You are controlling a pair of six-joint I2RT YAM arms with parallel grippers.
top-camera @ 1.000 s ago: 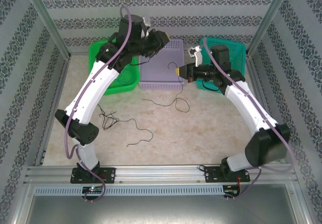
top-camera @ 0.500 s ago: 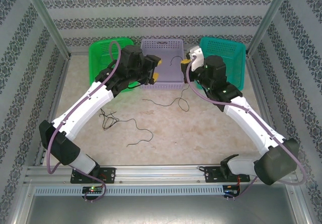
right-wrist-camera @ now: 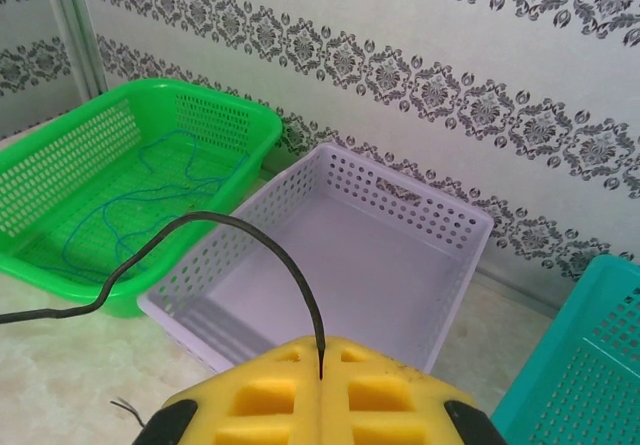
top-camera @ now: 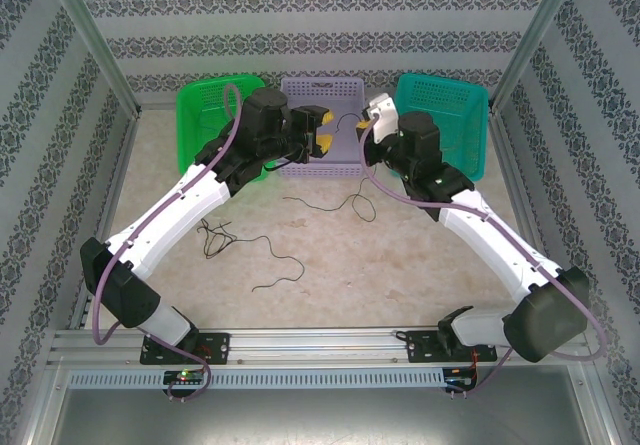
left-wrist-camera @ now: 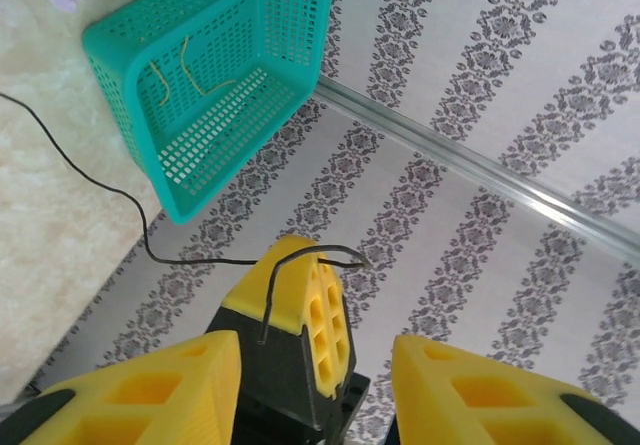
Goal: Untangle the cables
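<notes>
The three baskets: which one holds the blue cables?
The green basket, leftmost in the top view: blue cables curl on its floor. The lilac basket shows no blue; the teal basket holds yellowish-tan cables.

Three baskets stand in a row at the far edge of the table (top-camera: 420, 255): a green basket (top-camera: 195, 115), a lavender basket (top-camera: 335, 90) and a teal basket (top-camera: 455, 105). Both arms reach to the lavender one. The left gripper (top-camera: 322, 131), its yellow fingers apart, hovers over the basket's front wall, and the right gripper (top-camera: 367, 125) faces it from just beside. A thin black cable (top-camera: 347, 118) arcs between them. A longer black strand (top-camera: 320, 205) lies on the table in front of the lavender basket. A black tangle (top-camera: 215, 237) lies near the left arm, trailing toward the near edge.
</notes>
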